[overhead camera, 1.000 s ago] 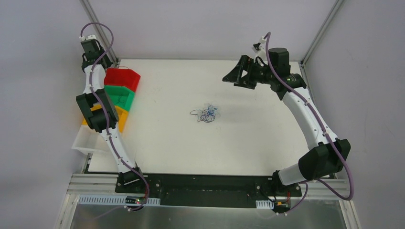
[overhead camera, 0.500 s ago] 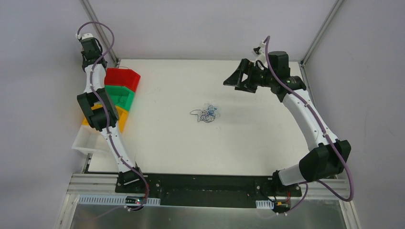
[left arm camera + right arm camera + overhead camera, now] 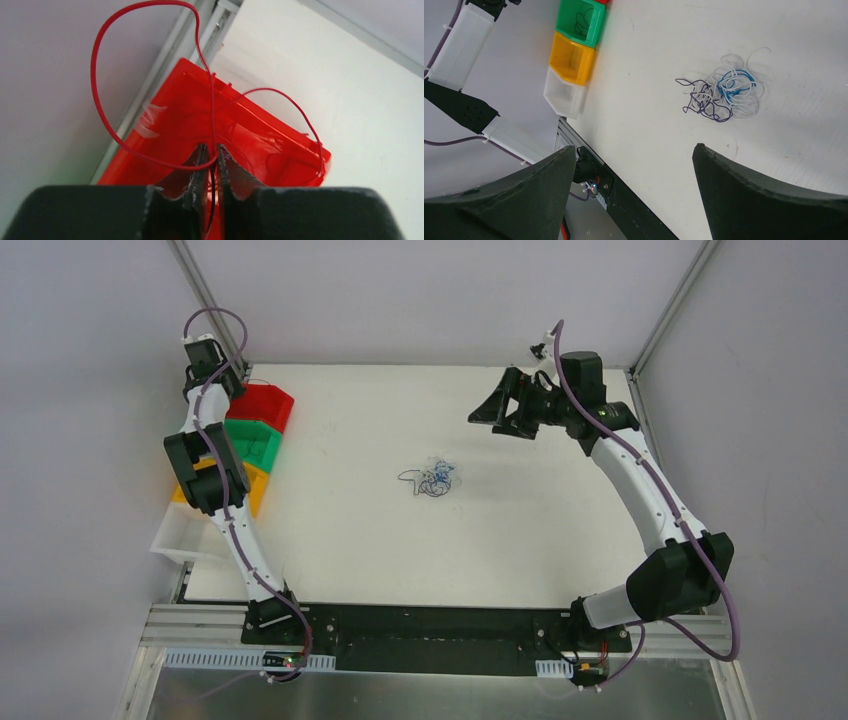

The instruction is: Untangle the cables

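Observation:
A small tangle of blue, white and dark purple cables (image 3: pixel 432 478) lies on the white table near its middle; it also shows in the right wrist view (image 3: pixel 724 90). My left gripper (image 3: pixel 211 150) is shut on a thin red cable (image 3: pixel 95 75), held just above the red bin (image 3: pixel 260 145) at the far left (image 3: pixel 262 405). The cable loops up and over the bin's rim. My right gripper (image 3: pixel 634 147) is open and empty, high above the table and to the far right of the tangle (image 3: pixel 490 412).
A green bin (image 3: pixel 252 440) holding a dark cable (image 3: pixel 584 20), a yellow bin (image 3: pixel 250 485) and a white bin (image 3: pixel 185 535) stand in a row along the left edge below the red bin. Metal frame posts stand at the back corners.
My left gripper has moved down, staying near the table's back left corner by the red bin. My right gripper has tilted slightly and stays open.

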